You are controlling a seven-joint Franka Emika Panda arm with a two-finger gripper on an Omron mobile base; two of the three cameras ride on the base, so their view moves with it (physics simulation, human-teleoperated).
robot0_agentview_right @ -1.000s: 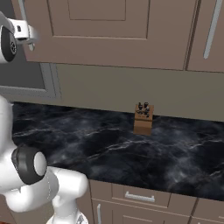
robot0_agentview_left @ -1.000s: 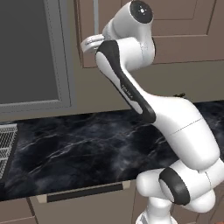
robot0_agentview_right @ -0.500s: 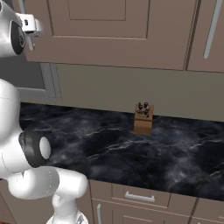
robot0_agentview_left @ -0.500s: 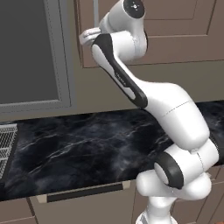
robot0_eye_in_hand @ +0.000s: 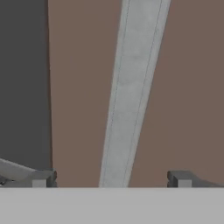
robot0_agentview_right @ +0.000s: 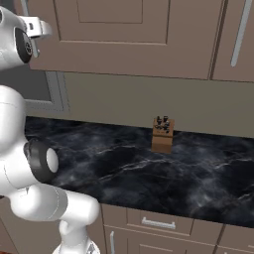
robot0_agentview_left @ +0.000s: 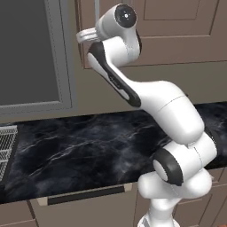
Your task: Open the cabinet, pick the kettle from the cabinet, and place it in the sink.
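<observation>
The cabinet (robot0_agentview_left: pixel 177 31) is a brown wall unit with recessed door panels, and its doors are closed. Its long silver bar handle (robot0_eye_in_hand: pixel 131 87) runs up the door right in front of the hand. My gripper (robot0_eye_in_hand: pixel 111 179) is open, with one dark fingertip (robot0_eye_in_hand: pixel 41 178) left of the bar and the other to its right, apart from it. From the left base view my gripper (robot0_agentview_left: pixel 85 34) is raised high against the door's left edge, level with the handle (robot0_agentview_left: pixel 96 8). The kettle is hidden and the sink is out of view.
A grey-framed dark panel (robot0_agentview_left: pixel 31 48) sits left of the cabinet. Below runs a black marble counter (robot0_agentview_left: pixel 88 146) with a wire dish rack (robot0_agentview_left: pixel 5 148) at its left end and a knife block (robot0_agentview_right: pixel 162 134) by the wall. Drawers (robot0_agentview_right: pixel 158 223) lie under the counter.
The hand has risen slightly and shifted left toward the cabinet handle, while the arm's elbow has risen. The fingers have stayed wide apart.
</observation>
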